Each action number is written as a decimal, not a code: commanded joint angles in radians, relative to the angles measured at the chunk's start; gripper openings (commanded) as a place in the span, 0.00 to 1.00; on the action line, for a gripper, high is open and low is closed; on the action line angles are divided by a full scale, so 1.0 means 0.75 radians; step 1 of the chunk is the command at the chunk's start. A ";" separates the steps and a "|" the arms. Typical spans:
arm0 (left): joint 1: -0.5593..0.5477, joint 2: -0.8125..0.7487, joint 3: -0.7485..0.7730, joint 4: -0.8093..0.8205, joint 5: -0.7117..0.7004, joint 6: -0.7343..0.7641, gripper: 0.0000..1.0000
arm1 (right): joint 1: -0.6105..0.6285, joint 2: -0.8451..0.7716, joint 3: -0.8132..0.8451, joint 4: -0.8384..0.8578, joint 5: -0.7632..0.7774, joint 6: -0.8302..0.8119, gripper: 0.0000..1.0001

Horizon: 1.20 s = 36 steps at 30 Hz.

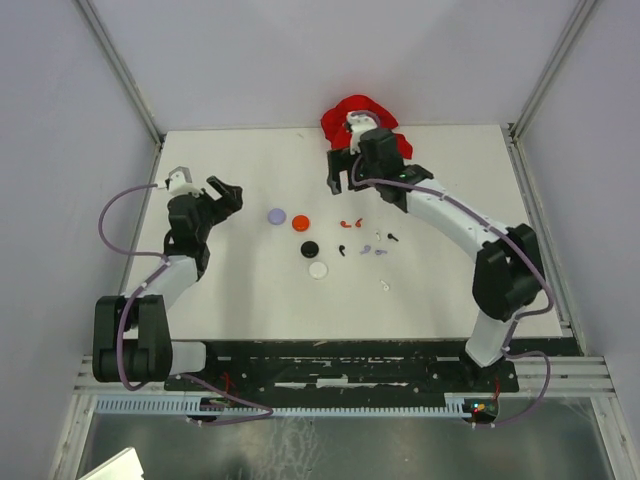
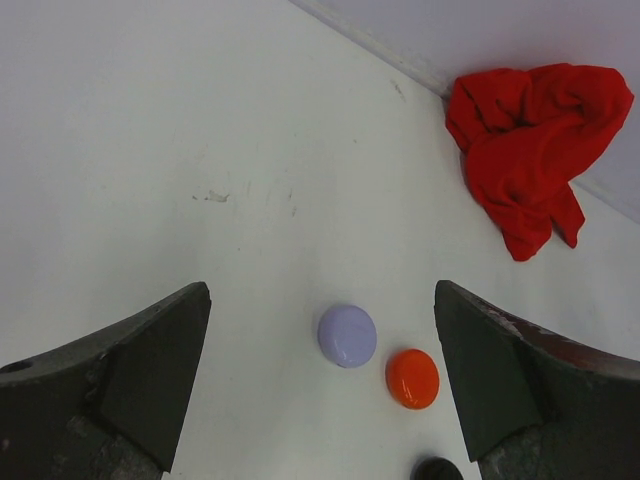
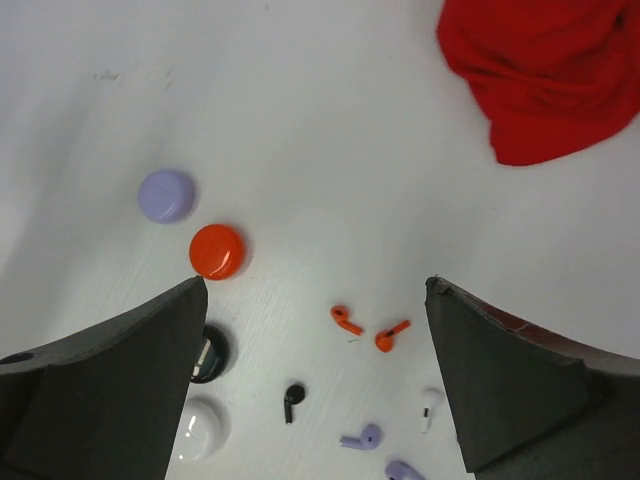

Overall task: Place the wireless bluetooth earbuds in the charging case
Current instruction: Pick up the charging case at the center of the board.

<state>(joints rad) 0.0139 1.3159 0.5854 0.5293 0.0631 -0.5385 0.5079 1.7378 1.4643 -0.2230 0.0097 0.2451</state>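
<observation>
Tiny stemmed earbuds lie loose on the white table, a little right of centre in the overhead view. All of them rest on the bare tabletop, outside the cases. In the right wrist view the red pair lies side by side, with a black bud below it. A white bud and two lilac buds lie close together. Another white bud lies apart from the cluster, nearer the arm bases.

Just left of the buds, four round cases form a slanting line. The lilac case is farthest back, then come the orange case, the black case and the white case.

The right gripper hangs over the far side of the table, just in front of a crumpled red cloth. Its jaws are spread wide with nothing between them, and its wrist camera looks down on the buds and cases.

The left gripper is at the left side of the table, well apart from the buds. Its jaws are also wide apart and empty, and its wrist camera faces the lilac and orange cases
</observation>
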 commanded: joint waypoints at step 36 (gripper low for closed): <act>0.007 -0.274 0.042 -0.527 -0.359 -0.073 0.91 | 0.459 1.206 1.302 -0.369 0.219 0.114 0.97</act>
<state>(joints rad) 0.0154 1.1339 0.6155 0.1223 -0.1825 -0.5716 0.8528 2.6316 2.3791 -0.5518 0.1844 0.3363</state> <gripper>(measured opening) 0.913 0.966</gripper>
